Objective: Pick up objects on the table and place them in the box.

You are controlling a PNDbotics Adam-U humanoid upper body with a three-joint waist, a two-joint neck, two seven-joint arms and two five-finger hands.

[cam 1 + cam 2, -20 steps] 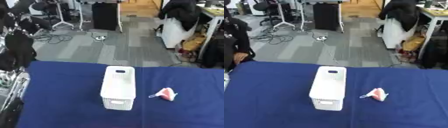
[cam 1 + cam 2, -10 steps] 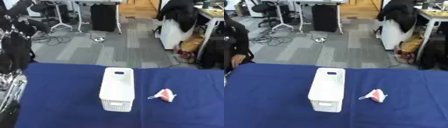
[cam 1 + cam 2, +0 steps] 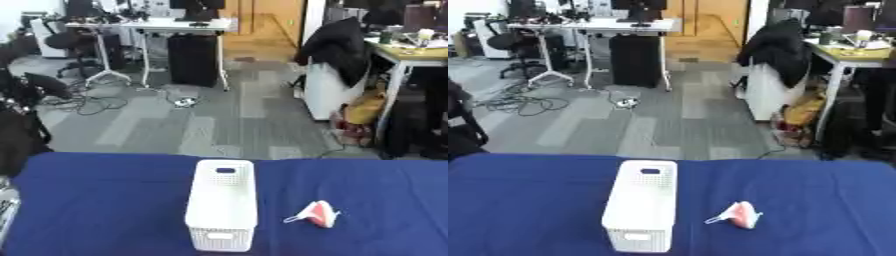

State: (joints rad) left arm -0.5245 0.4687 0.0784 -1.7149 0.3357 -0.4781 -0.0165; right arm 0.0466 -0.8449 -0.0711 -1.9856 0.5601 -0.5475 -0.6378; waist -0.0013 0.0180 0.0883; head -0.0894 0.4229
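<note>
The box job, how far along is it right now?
Nothing looks done yet. The white box stands on the blue table; its inside can't be seen from here. Nothing is in hand: only the left robot hand shows, at the left edge, and it is empty. Still left: the small pink object lying on the cloth to the box's right needs picking up and placing inside.

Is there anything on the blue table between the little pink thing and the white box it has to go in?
Nothing visible is in the way. The small pink object lies on the blue tablecloth just to the right of the white perforated plastic box, with only bare cloth between them. Only the left robot hand shows, at the left edge, off the table.
</note>
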